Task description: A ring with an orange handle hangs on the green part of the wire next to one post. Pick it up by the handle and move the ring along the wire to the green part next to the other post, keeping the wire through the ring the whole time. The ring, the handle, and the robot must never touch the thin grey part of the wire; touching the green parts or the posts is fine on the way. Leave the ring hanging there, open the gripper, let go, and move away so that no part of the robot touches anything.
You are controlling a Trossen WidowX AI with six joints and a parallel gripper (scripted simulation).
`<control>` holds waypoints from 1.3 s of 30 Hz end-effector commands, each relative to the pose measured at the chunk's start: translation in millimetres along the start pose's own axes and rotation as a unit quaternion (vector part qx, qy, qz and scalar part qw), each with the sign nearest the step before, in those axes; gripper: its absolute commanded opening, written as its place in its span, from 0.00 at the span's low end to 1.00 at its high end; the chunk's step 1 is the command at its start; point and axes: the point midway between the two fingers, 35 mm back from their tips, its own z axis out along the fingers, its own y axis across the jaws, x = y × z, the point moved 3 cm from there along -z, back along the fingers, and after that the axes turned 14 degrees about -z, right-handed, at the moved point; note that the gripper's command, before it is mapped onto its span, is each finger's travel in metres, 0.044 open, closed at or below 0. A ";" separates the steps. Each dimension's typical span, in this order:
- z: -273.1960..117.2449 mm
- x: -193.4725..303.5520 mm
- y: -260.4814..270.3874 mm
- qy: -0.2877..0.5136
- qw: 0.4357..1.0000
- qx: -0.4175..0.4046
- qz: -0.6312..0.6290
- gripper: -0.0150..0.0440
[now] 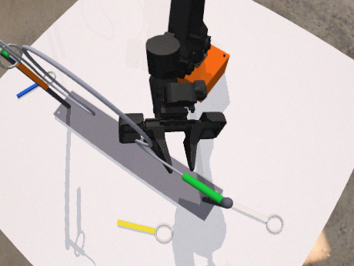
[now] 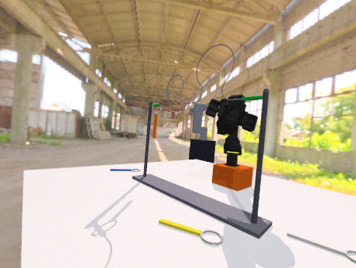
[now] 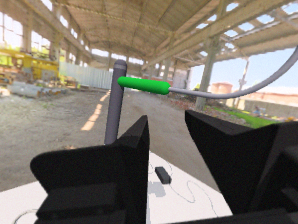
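The ring [image 1: 9, 56] [image 2: 156, 110] with the orange handle [image 1: 33, 76] [image 2: 155, 126] hangs on the green part [image 1: 5, 53] [image 2: 156, 104] by the far left post. My gripper [image 1: 181, 169] [image 3: 166, 117] is far from it, near the other post [image 1: 227, 202] [image 2: 259, 155] [image 3: 115, 102]. Its fingers stand apart with nothing between them. They hang just beside the grey wire [image 1: 77, 78] [image 2: 210, 48] [image 3: 250, 90] where it meets the green part [image 1: 202, 188] [image 2: 251, 97] [image 3: 145, 85] by that post. In the exterior view the gripper shows only as a dark mass.
The posts stand on a grey baseplate [image 1: 100, 134] [image 2: 186, 195]. Loose rings lie on the table: a yellow-handled one [image 1: 136, 227] [image 2: 179, 226], a blue-handled one [image 1: 27, 90] [image 2: 120, 170], a pale-handled one [image 1: 250, 212] [image 2: 313, 242]. The arm's orange base [image 1: 209, 65] [image 2: 232, 176] stands behind the plate.
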 end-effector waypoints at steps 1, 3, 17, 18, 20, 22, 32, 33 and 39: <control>-15.9 31.0 -26.8 0.034 0.999 0.020 -0.005 0.53; -24.3 42.8 -37.7 0.048 0.998 0.029 -0.007 0.53; -107.7 112.3 -104.9 0.140 0.985 0.099 -0.008 0.53; -115.1 116.2 -108.8 0.146 0.984 0.104 -0.007 0.53; -130.4 123.6 -116.1 0.158 0.981 0.115 -0.006 0.53; -146.2 130.3 -122.7 0.170 0.977 0.126 -0.004 0.53; -231.8 154.2 -144.6 0.222 0.957 0.184 0.010 0.53; -240.8 155.7 -145.7 0.227 0.955 0.190 0.012 0.53; -292.9 161.7 -150.2 0.251 0.941 0.226 0.023 0.53</control>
